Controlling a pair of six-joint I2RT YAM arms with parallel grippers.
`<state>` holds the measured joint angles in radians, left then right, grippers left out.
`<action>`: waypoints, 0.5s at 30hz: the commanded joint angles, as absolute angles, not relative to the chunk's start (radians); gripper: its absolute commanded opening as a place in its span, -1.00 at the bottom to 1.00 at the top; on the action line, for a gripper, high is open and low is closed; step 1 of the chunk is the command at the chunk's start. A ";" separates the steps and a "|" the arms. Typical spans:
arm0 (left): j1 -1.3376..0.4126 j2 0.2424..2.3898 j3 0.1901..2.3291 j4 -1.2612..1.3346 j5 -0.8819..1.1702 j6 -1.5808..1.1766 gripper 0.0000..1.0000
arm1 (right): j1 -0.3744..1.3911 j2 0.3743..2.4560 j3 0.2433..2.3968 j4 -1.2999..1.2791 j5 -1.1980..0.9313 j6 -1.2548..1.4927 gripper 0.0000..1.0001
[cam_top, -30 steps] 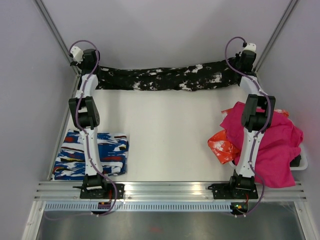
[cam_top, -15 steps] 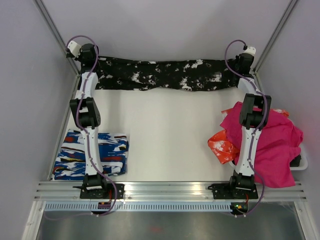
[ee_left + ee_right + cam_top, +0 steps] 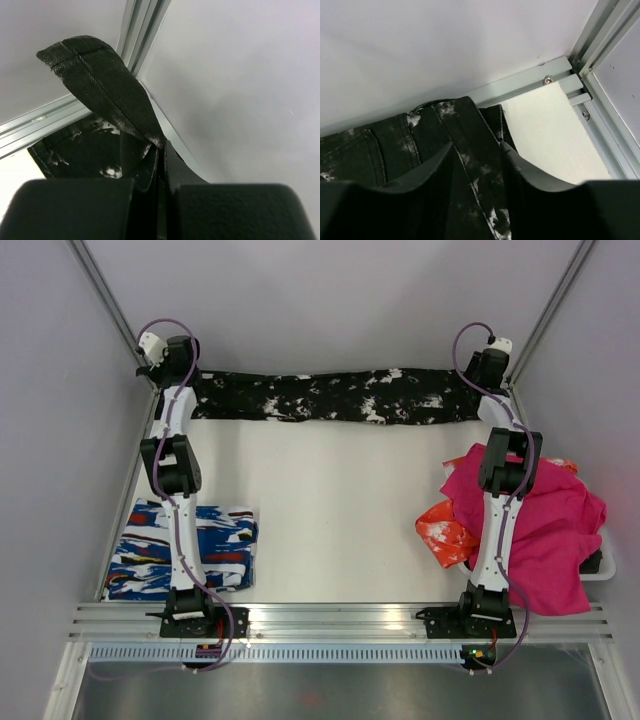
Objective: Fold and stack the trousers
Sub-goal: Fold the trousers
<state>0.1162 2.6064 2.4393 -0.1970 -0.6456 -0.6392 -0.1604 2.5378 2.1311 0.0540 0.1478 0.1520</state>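
The trousers (image 3: pixel 330 395), black with white splatter, are stretched out in a long narrow band along the far edge of the white table (image 3: pixel 330 510). My left gripper (image 3: pixel 186 378) is shut on their left end; the left wrist view shows the fingers pressed together on a dark hem (image 3: pixel 107 95), with my left gripper (image 3: pixel 161 152) close to the back corner frame. My right gripper (image 3: pixel 477 380) is open at the right end; in the right wrist view my right gripper (image 3: pixel 477 150) has splattered fabric (image 3: pixel 470 130) filling the space between its fingers.
A folded blue-white-red garment (image 3: pixel 185 545) lies at the near left. A magenta cloth (image 3: pixel 545 525) and an orange piece (image 3: pixel 443 530) are heaped at the right over a white bin (image 3: pixel 603 565). Walls and aluminium frame posts (image 3: pixel 600 35) stand just behind both grippers.
The trousers hung in a sagging, bunched band; both grippers moved slightly and the band now lies straighter and flatter along the back edge.
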 commanded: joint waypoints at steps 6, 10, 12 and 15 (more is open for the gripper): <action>0.141 2.539 2.453 -0.187 -0.666 -0.591 0.40 | -0.164 2.455 2.180 -0.110 0.058 0.135 0.35; 0.143 2.467 2.450 -0.213 -0.652 -0.503 0.99 | -0.164 2.389 2.181 -0.237 0.038 0.201 0.66; 0.143 2.418 2.450 -0.264 -0.623 -0.470 0.99 | -0.164 2.343 2.174 -0.317 0.060 0.256 0.68; 0.140 2.346 2.410 -0.398 -0.551 -0.456 0.99 | -0.163 2.270 2.108 -0.394 0.068 0.313 0.69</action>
